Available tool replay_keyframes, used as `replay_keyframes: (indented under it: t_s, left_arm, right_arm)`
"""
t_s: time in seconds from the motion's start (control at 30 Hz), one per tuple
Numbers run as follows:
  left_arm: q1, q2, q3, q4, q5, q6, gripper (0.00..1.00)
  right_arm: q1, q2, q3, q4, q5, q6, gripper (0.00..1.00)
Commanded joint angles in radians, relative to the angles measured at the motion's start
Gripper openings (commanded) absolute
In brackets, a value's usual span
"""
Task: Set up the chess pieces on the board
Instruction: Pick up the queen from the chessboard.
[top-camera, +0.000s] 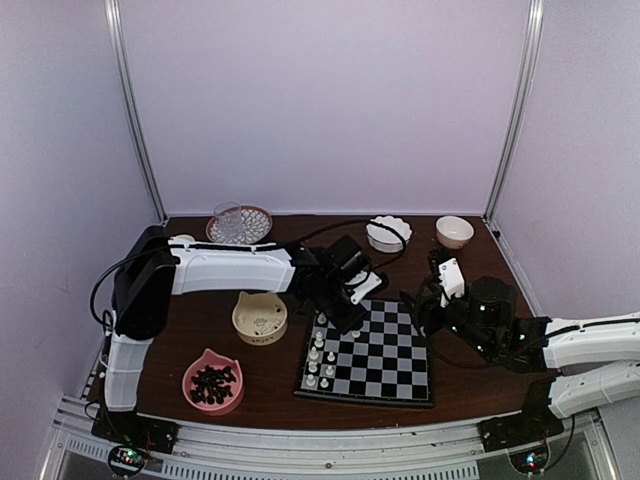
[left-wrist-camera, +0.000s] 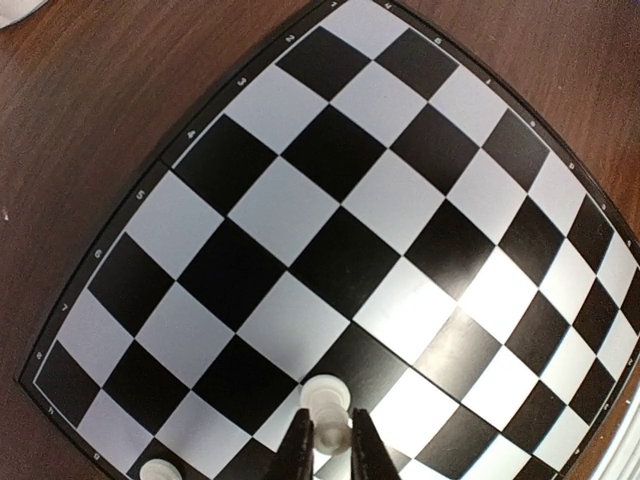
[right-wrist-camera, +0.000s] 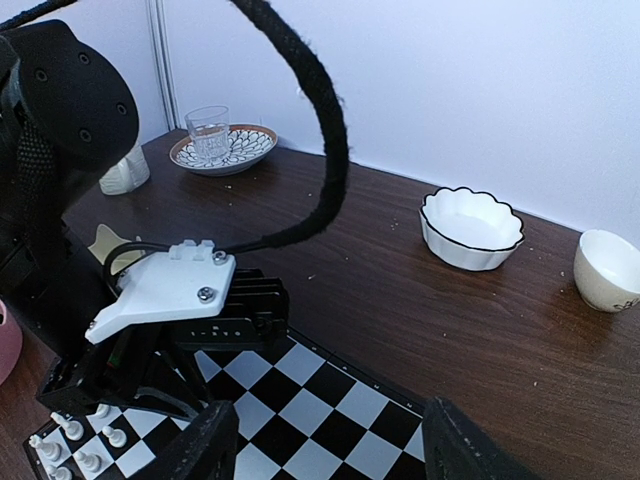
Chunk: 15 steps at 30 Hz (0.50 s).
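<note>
— Left fingers (left-wrist-camera: 297, 450)?
— Closed on one white chess piece (left-wrist-camera: 325, 400) near the board (left-wrist-camera: 330, 200)'s far left corner; other pieces (top-camera: 318, 362) stood along that left edge.
— Right fingers (right-wrist-camera: 200, 450)?
— Wide apart, holding nothing, by the right edge. Open squares lay between.

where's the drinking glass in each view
top external: glass at back left, on the patterned plate.
left wrist: not in it.
right wrist: glass upper left, on that plate.
shared landmark: the board, in all three.
</note>
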Motion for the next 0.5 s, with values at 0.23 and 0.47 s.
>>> replay_keyframes:
  t_s: [0.23, 0.47]
  left_arm:
    - [-0.004, -0.079, -0.026, -0.006, -0.062, 0.004, 0.09]
    - [-0.004, -0.173, -0.094, -0.021, -0.147, 0.011, 0.09]
  right_arm:
    - [-0.003, -0.01, -0.007, 0.016, 0.005, 0.006, 0.66]
    - [-0.004, -0.003, -0.004, 0.019, 0.0, 0.006, 0.66]
